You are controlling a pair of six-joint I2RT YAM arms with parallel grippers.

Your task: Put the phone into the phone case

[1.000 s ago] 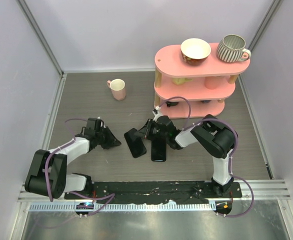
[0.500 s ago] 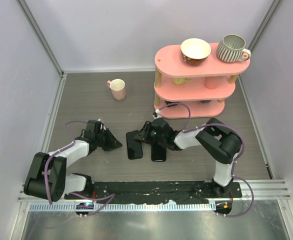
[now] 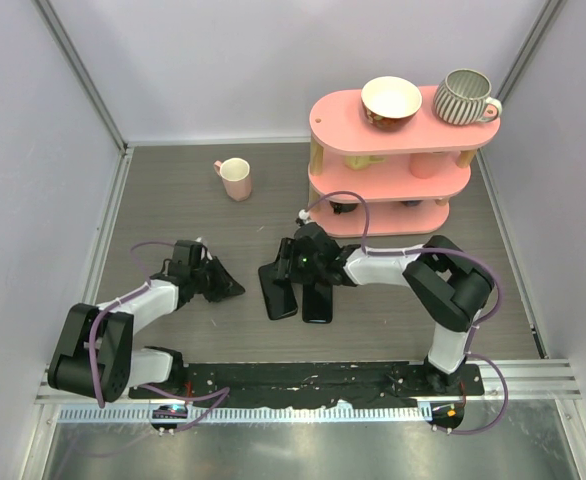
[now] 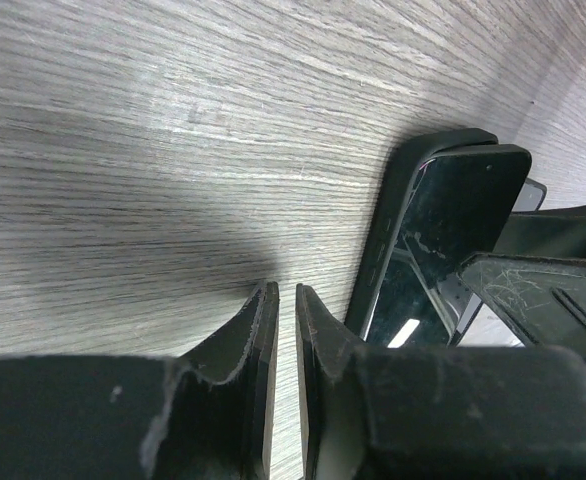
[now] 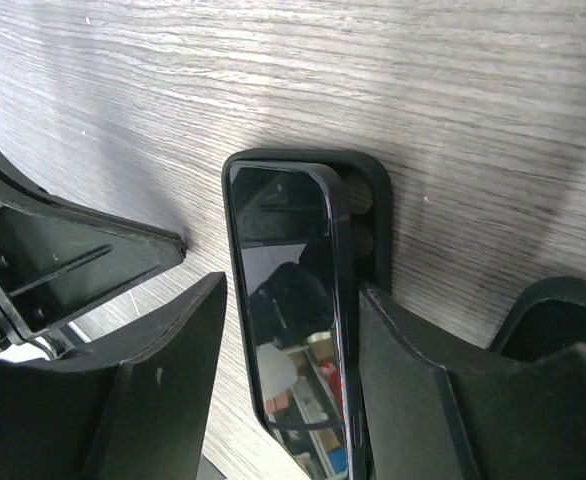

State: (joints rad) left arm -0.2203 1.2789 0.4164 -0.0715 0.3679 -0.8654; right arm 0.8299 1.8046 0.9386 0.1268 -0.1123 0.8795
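Grey wood-grain table (image 3: 173,200) carries the scene: the phone (image 5: 273,230), glossy screen up, lies on the phone case (image 5: 375,190) but not in it. It is shifted sideways, so the shell's rim and camera holes show along one long edge. The right gripper (image 5: 291,296) straddles the phone with jaws apart, one finger close by the edge over the case, the other standing clear, gripping nothing.

The step in hand appears to be seating. The phone wants sliding sideways until its corners meet the rim, then pressing flat from above, one end first, with the case kept from skating on the smooth boards. The left gripper (image 4: 285,300), fingers pinched almost together and empty, sits low just beside the case, well placed to brace it.

A second dark slab (image 3: 318,298) lies close on the far side. Farther back stand a pink mug (image 3: 235,178) and a pink shelf (image 3: 388,180).
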